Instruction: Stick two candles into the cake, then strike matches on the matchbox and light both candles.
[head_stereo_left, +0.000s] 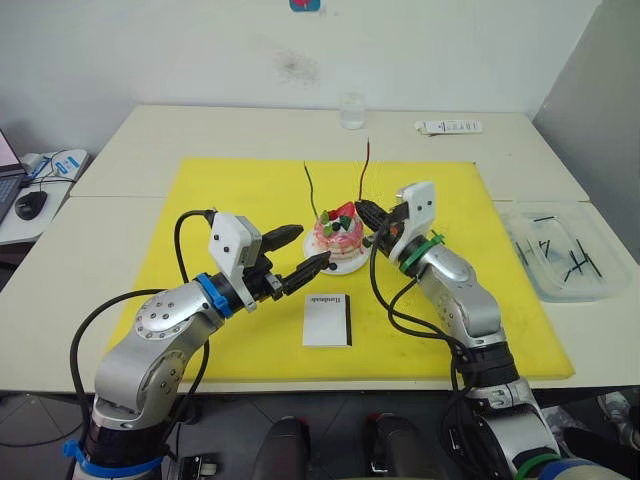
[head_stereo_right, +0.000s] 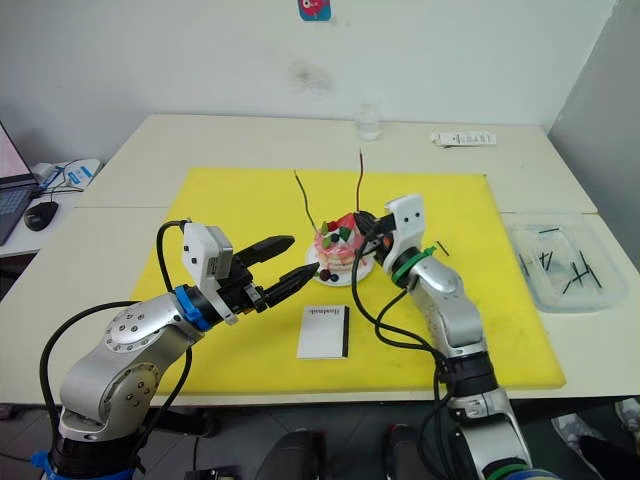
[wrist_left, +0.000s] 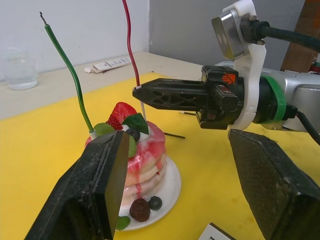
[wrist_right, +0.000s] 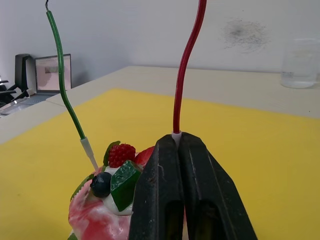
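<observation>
Mid-frame, the right claw (wrist_right: 177, 145) pinches the red candle (wrist_right: 186, 65) into the cake (head_stereo_left: 338, 236); left claw (head_stereo_left: 300, 250) gapes wide. Next: release, fetch matches (head_stereo_left: 575, 262).

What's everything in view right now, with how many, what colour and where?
Thin wavy green candle: one, green, standing in the cake.
Thin wavy dark red candle: one, dark red, upright over the cake, pale lower end pinched by the right gripper.
Small round pink cake: one, pink with a red strawberry, on a white plate, mat centre.
Flat white matchbox: one, white, black edge strip, on the mat nearer the robot than the cake.
Yellow mat: one, on the white table.
Clear plastic tray: one, holding short dark matches, right of the mat.
Clear glass: one, far table edge.
White remote: one, far right.
Left gripper: black, open, beside the cake.
Right gripper: black, shut on the red candle.
</observation>
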